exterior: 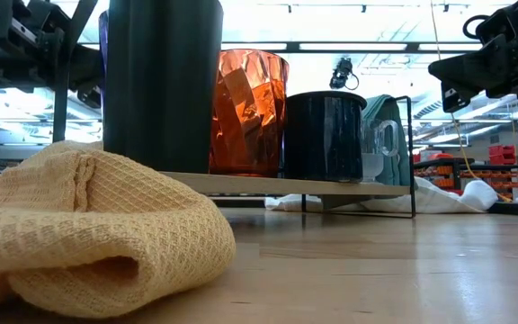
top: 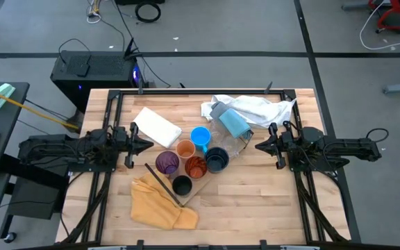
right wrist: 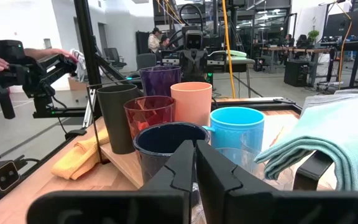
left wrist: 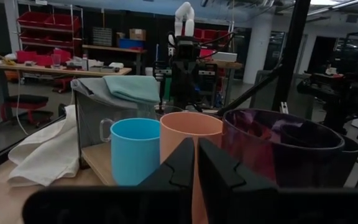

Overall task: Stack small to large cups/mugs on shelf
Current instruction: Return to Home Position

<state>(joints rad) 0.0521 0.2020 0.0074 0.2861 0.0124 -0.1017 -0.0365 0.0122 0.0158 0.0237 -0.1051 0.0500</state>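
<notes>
While all six cups stand bunched on the pale flat wood shelf (exterior: 268, 184) mid-table, you see a faceted red-orange tumbler (exterior: 248, 108), glossy dark blue mug (exterior: 324, 135), matte black cup (exterior: 162, 81), translucent purple cup (top: 167, 162), smooth orange cup (top: 185, 148) and bright blue mug (top: 200, 136). The left gripper (top: 146, 145) and right gripper (top: 258, 146) hover on either side, clear of the cups, jaws pressed together. A waffle-weave yellow cloth (top: 160, 205) lies just beside the shelf.
</notes>
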